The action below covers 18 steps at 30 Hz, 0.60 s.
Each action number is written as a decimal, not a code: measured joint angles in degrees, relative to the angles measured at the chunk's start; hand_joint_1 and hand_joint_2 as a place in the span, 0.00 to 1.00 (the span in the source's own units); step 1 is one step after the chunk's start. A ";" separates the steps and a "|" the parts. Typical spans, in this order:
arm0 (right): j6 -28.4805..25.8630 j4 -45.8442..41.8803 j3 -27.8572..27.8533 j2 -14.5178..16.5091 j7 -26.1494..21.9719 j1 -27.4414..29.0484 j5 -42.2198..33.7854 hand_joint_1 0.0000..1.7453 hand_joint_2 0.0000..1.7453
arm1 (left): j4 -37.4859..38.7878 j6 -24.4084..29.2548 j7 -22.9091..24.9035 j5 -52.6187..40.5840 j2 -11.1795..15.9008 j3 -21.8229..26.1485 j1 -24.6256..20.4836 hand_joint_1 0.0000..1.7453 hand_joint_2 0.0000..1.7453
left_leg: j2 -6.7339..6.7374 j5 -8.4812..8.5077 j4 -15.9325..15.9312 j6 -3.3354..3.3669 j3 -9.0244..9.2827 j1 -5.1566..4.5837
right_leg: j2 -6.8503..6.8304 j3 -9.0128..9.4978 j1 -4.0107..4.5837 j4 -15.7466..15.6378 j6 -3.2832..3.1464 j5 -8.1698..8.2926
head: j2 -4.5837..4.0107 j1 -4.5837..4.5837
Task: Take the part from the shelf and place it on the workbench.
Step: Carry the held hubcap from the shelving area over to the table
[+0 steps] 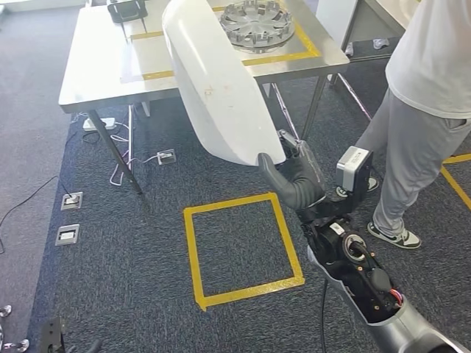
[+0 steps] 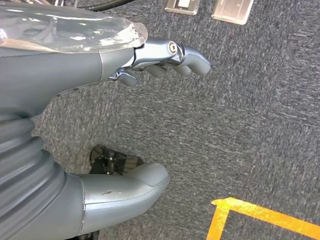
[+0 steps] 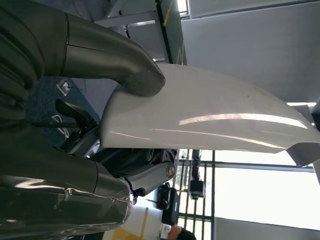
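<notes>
The right hand [image 1: 297, 180], black-fingered and coming up from the lower right of the head view, holds the large white glossy curved panel [image 1: 213, 84] by its lower rounded end; in the right wrist view the thick thumb [image 3: 132, 70] presses on one smooth face of the panel [image 3: 211, 117] and the other fingers lie under the opposite face. The panel is raised in the air and tilted, and its upper part reaches over the front edge of the pale grey metal worktop [image 1: 100, 66]; whether it touches the top cannot be told. On this worktop yellow tape lines mark a zone, and a round silver wheel cover with many spokes [image 1: 257, 26] lies inside it, just beside the panel's far end. The floor is dark grey rough carpet, with a square of yellow tape [image 1: 243, 250] in front of the worktop and open carpet around it. A person in grey trousers and a white top [image 1: 422, 110] stands near on the right, close to the worktop's corner. The left hand [image 2: 124, 125] hangs above the carpet with nothing in it, thumb and fingers apart.
</notes>
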 joint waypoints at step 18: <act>0.17 0.55 0.90 -0.78 0.01 -2.23 -0.34 1.00 1.00 | 0.00 -0.14 -0.30 0.09 -0.07 0.02 0.50 0.00 1.00 | -0.16 -2.96 -1.30 -0.25 4.56 1.44 | -0.36 -2.97 -1.15 2.45 2.69 2.45 | -0.01 0.82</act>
